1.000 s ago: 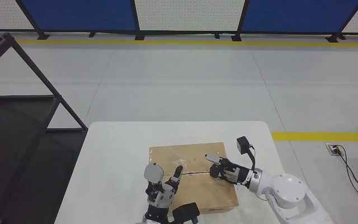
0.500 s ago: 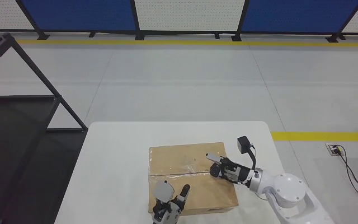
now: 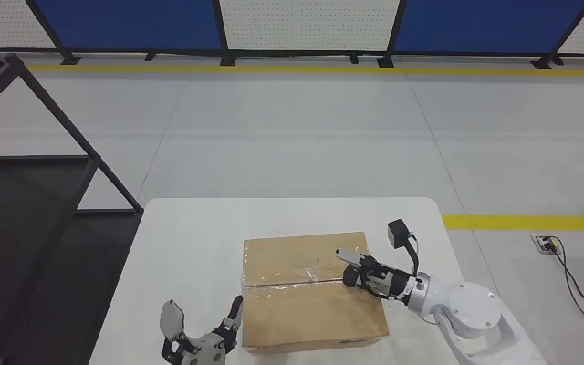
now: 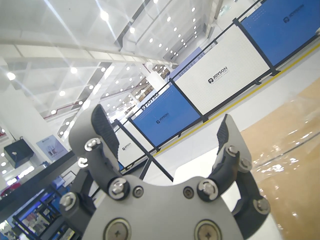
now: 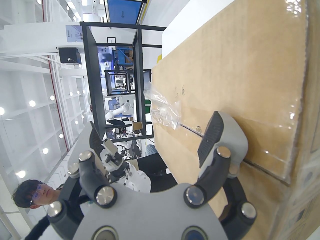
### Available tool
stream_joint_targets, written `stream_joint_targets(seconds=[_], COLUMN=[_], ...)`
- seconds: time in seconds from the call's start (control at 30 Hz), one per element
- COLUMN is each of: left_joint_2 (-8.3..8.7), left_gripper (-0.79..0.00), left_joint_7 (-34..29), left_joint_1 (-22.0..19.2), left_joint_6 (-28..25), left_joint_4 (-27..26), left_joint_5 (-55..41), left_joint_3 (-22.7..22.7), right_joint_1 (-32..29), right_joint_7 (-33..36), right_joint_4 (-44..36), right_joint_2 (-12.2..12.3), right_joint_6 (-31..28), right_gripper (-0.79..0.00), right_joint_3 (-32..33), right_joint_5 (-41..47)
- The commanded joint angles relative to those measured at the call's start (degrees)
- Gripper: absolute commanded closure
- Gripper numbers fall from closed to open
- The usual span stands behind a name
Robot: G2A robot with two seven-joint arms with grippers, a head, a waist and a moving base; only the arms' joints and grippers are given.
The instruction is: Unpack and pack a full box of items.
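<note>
A closed cardboard box (image 3: 310, 292) lies on the white table (image 3: 182, 246), its top seam covered with clear tape (image 5: 163, 112) that is crumpled and lifted in one spot. My right gripper (image 3: 349, 268) is open at the box's right end, level with the seam. One of its fingers (image 5: 212, 136) lies on the box top (image 5: 225, 76) next to the seam; the other is off the cardboard. My left gripper (image 3: 203, 319) stands open, with nothing in it, at the table's front edge, just left of the box's front left corner. The box side (image 4: 287, 151) is close beside it.
A black metal rack (image 3: 55, 210) stands left of the table. Blue and white partition panels (image 3: 310, 23) line the back behind a yellow floor line. Bare table surface lies left of and behind the box.
My left gripper has pulled back off the box top and swung left, to the table's front edge beside the box. The right gripper and the box have stayed put.
</note>
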Motion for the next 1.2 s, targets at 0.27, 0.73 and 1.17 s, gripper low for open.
stream_joint_targets(seconds=[0.27,0.73,1.17], left_joint_2=[1.93,3.02,3.17], left_gripper=[-0.785,-0.785,-0.785], left_joint_7=[7.9,14.4,-1.9], left_joint_1=[0.6,1.6,-3.5], left_joint_6=[-19.9,-33.0,-37.7], left_joint_4=[2.0,2.4,-0.1], left_joint_5=[-15.0,-18.0,-22.8], left_joint_3=[-12.2,-15.5,-13.5], right_joint_1=[-0.2,-0.6,-1.3], right_joint_7=[0.2,-0.9,-2.0], right_joint_4=[-1.0,-2.6,-3.4], right_joint_2=[0.1,0.1,0.0], right_joint_6=[-0.6,0.1,0.2], right_gripper=[-0.785,-0.785,-0.785], right_joint_3=[-0.3,0.1,-0.8], right_joint_5=[-1.7,-2.5,-3.7])
